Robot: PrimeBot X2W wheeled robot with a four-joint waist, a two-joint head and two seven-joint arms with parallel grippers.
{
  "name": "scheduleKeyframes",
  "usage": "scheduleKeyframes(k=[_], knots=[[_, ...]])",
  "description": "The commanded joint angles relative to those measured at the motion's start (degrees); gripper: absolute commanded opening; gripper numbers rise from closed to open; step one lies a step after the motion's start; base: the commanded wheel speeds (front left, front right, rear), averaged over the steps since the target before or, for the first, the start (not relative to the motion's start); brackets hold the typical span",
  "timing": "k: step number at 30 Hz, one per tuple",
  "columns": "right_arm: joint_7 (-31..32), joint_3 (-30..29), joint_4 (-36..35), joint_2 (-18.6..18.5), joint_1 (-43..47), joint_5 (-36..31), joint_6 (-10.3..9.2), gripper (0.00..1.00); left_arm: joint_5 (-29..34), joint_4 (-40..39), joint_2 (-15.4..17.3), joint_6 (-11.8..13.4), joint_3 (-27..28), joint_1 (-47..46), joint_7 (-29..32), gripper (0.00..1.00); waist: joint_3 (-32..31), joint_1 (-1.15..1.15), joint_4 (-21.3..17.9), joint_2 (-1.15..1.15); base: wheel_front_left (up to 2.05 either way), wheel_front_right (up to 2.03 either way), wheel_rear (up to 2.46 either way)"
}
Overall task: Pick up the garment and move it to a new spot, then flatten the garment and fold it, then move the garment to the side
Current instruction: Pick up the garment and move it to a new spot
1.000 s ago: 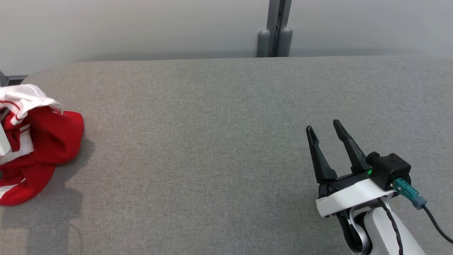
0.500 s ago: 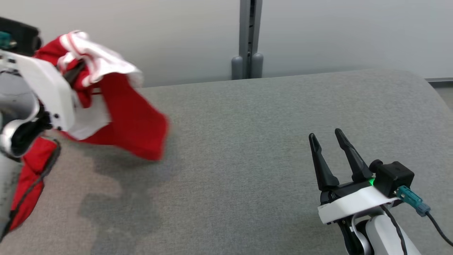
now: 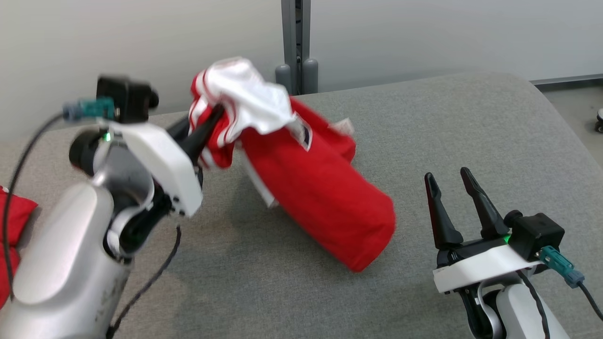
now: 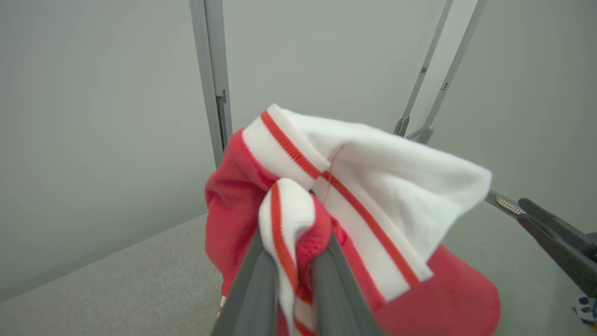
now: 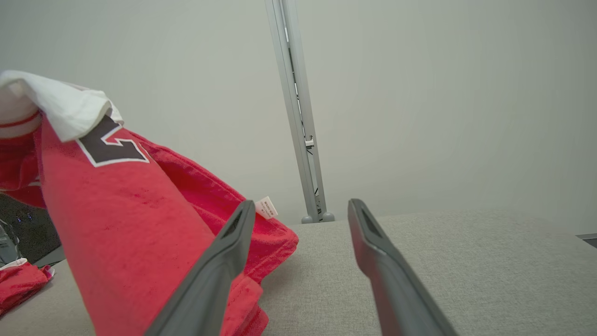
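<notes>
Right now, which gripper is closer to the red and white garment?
Left. The left gripper is shut on the garment at its striped white edge, holding it up. The right gripper stands open and apart, just right of its lower red end.

Over table [image 3: 471, 122], garment [image 3: 320, 197] between left end effector [image 3: 215, 112] and right end effector [image 3: 446, 173]

1. A grey, fabric-covered table [image 3: 471, 122] with rounded corners spreads wide.
2. The lower end of a red garment [image 3: 320, 188] hangs over mid-table.
3. Another red cloth [image 3: 23, 212] lies at its left edge.
</notes>
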Motion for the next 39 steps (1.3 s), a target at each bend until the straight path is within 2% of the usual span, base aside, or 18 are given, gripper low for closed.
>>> scheduleKeyframes(k=[1, 7, 14, 15, 16, 17, 23, 30, 33, 39], knots=[[-0.29, -0.35, -0.17, -0.27, -0.34, -0.45, 0.09, 1.0, -0.2, 2.55, 0.12, 0.37, 0.52, 3.16, -2.16, 0.0, 0.57, 0.0, -0.36, 0.0, 0.0, 0.0, 0.0], [-0.29, -0.59, -0.09, -0.28, -1.3, -0.98, 0.09, 1.0, 0.55, 16.57, -0.67, -0.94, 0.1, 9.91, -9.94, 0.0, 1.58, 0.0, -0.77, 0.0, 0.0, 0.0, 0.0], [-0.3, -0.88, 0.16, -0.28, -1.44, -1.59, 0.09, 1.0, 1.93, 29.58, -2.18, -2.26, -1.34, 10.1, -16.53, 0.0, 2.03, 0.0, 0.02, 0.0, 0.0, 0.0, 0.0], [-0.29, -0.86, 0.2, -0.27, -1.47, -1.71, 0.09, 1.0, 1.89, 31.23, -2.65, -2.56, -1.65, 9.78, -17.38, 0.22, 2.05, 0.0, 0.19, 0.0, 0.0, 0.0, 0.0], [-0.3, -0.91, 0.25, -0.29, -1.5, -1.72, 0.09, 1.0, 1.77, 32.66, -3.05, -2.78, -1.87, 9.32, -18.25, 0.54, 2.07, 0.0, 0.38, 0.0, 0.0, 0.0, 0.0], [-0.3, -0.95, 0.3, -0.28, -1.55, -1.68, 0.09, 1.0, 1.9, 33.84, -3.24, -3.0, -2.13, 8.92, -19.09, 1.0, 2.06, 0.0, 0.57, 0.0, 0.0, 0.0, 0.0], [-0.29, -0.72, 0.75, -0.27, -1.18, -1.95, 0.09, 1.0, 2.7, 37.64, -3.94, -3.75, -3.82, 6.7, -24.5, 1.0, 1.19, 0.0, 1.72, 0.0, 0.0, 0.0, 0.0], [-0.29, -0.61, 1.13, -0.28, -0.42, -2.14, 0.09, 1.0, 4.0, 34.67, -2.34, -3.9, -3.62, 6.86, -33.59, 1.0, -0.47, 0.0, 2.33, 0.0, 0.0, 0.0, 0.0], [-0.29, -0.74, 0.98, -0.28, -0.08, -2.12, 0.09, 1.0, 4.46, 31.73, -1.14, -2.12, -2.61, 8.89, -36.07, 1.0, -0.99, 0.0, 2.55, 0.0, 0.0, 0.0, 0.0], [-0.29, -1.26, 0.37, -0.67, 0.87, -1.84, 0.09, 1.0, 5.02, 20.82, 0.61, 3.69, 1.75, 15.15, -38.63, 1.0, -1.59, 0.0, 3.09, 0.0, 0.0, 0.0, 0.0]])
